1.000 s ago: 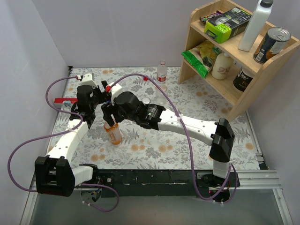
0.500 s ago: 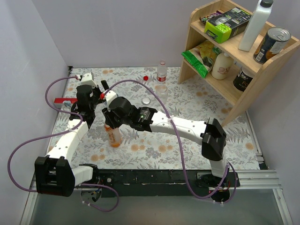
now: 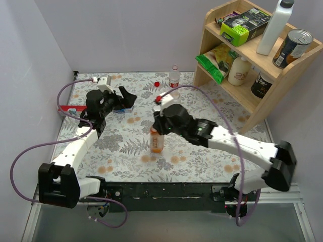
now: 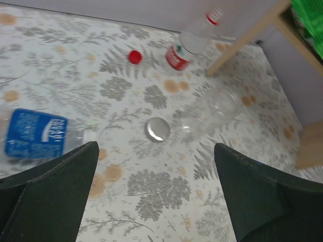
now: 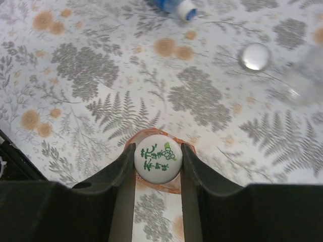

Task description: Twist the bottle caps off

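There it was: the right gripper [image 5: 157, 164] was pinched tight on the white cap [image 5: 157, 157] of the orange bottle [image 3: 157, 143], which it held upright over the table. From the wrist only an orange rim peeked out around that cap, the body hidden below. The left gripper [image 4: 155, 151] hung over the flowered table [image 4: 151, 212], jaws spread wide, nothing between them. Its left finger cut off the blue-labelled bottle [image 4: 34, 132], lying on its side. The right wrist view caught just its bluish-white cap [image 5: 186, 9] at the top edge. The silver cap [image 4: 157, 129] lay loose just beside the squat clear bottle [image 4: 212, 108], a blur barely separable from the cloth. The red cap [image 4: 134, 56] lay loose near the red-labelled bottle [image 4: 187, 44], whose top was too blurred to read.
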Tool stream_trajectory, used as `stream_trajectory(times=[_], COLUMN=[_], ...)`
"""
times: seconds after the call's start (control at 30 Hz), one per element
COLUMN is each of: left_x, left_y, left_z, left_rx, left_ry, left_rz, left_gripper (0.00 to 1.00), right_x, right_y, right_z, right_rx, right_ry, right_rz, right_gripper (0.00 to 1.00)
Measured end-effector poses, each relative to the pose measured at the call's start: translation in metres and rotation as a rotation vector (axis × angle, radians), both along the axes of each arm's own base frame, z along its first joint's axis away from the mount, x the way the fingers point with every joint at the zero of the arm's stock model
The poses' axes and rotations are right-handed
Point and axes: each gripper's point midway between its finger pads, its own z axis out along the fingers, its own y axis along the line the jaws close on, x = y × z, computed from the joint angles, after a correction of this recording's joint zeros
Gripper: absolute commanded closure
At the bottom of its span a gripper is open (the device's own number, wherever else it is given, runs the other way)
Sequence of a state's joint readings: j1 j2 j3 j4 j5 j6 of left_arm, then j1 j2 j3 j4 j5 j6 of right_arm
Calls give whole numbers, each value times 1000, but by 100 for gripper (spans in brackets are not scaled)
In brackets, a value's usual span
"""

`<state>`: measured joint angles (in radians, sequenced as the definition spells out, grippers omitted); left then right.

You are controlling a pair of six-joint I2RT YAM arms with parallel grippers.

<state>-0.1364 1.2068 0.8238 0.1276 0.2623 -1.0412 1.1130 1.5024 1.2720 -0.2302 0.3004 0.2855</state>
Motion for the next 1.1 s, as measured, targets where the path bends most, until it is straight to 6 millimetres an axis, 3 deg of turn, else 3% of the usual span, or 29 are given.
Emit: stream_trajectory(times=[0.1,0.23,0.33,0.4,0.53,0.7,0.93,0.97,1.1], left_x=[-17,-58,-87,-104,-134,-162,-176,-178,-186], left_y=[-48,-113,-134,-141,-159,-179,-193,-195,-200], left_z=[5,21,32,34,31,16,-1,-3,-10], left_rx=[-16,-56,-110,-134,-114,-55,45,57,82], left_ry=[-25,-90,-152,-180,-208,-192,-183,-182,-167], left_rz=[-182,-468,-629,-709,-851,-969,-1000,-1000,-1017], left_gripper=[2,2,2,2,2,2,2,3,28], right_x=[8,14,16,17,17,9,0,-1,-7], right_y=[-62,-119,-146,-153,-157,-145,-117,-112,-100], right_z=[21,57,79,82,73,73,79,81,93], right_rx=[70,182,235,242,227,261,340,355,423], right_ry=[-14,-55,-82,-79,-35,13,73,80,96], right_rz=[-96,-183,-217,-223,-210,-145,-31,-12,50], right_gripper=[95,95,95,96,96,96,97,97,97])
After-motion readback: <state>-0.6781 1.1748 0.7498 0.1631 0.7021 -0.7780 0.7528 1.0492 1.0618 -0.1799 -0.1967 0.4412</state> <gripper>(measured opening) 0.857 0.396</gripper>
